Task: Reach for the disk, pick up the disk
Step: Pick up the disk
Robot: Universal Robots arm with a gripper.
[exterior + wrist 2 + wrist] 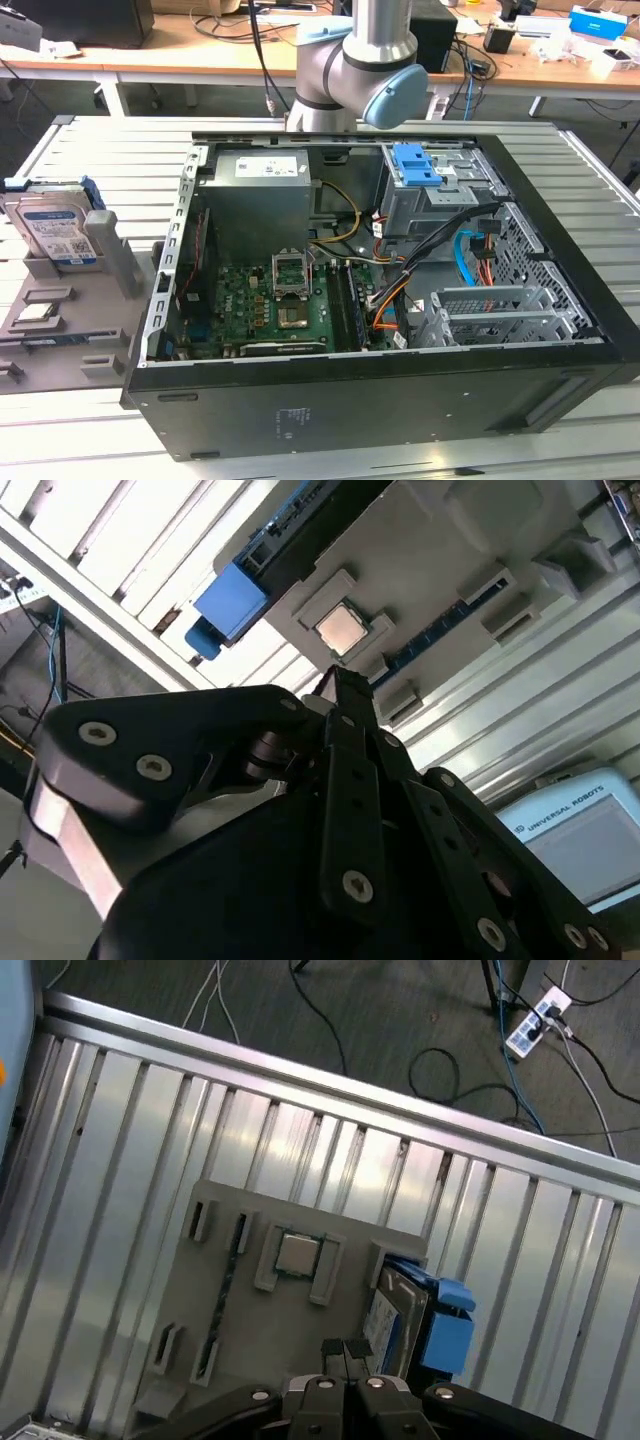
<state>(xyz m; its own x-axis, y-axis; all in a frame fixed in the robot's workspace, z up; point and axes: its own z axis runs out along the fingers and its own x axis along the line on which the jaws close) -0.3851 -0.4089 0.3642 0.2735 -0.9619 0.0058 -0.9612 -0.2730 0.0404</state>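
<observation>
Slatted metal table (90, 150) carrying an open computer case (300, 420) and, toward the exterior view's left edge, a grey tray (110, 330). At one corner of the tray the disk (45, 205) stands on edge in a slot, leaning slightly, and nothing is touching it. It is a flat silver-grey metal block with a blue-and-white label (62, 240) on its broad face and bright blue rails (447, 1325) along its sides. A small square chip (297, 1253) lies flat in a recess of the tray just beside it. The gripper (345, 1348) hovers above the tray, well apart from the disk; its fingertips are pressed together and hold nothing. By this evidence the reach is in hand and the pickup has not begun. A grasp would call for jaws spread wider than the disk's thickness, set over its upper edge and clear of the slot walls and the chip.
</observation>
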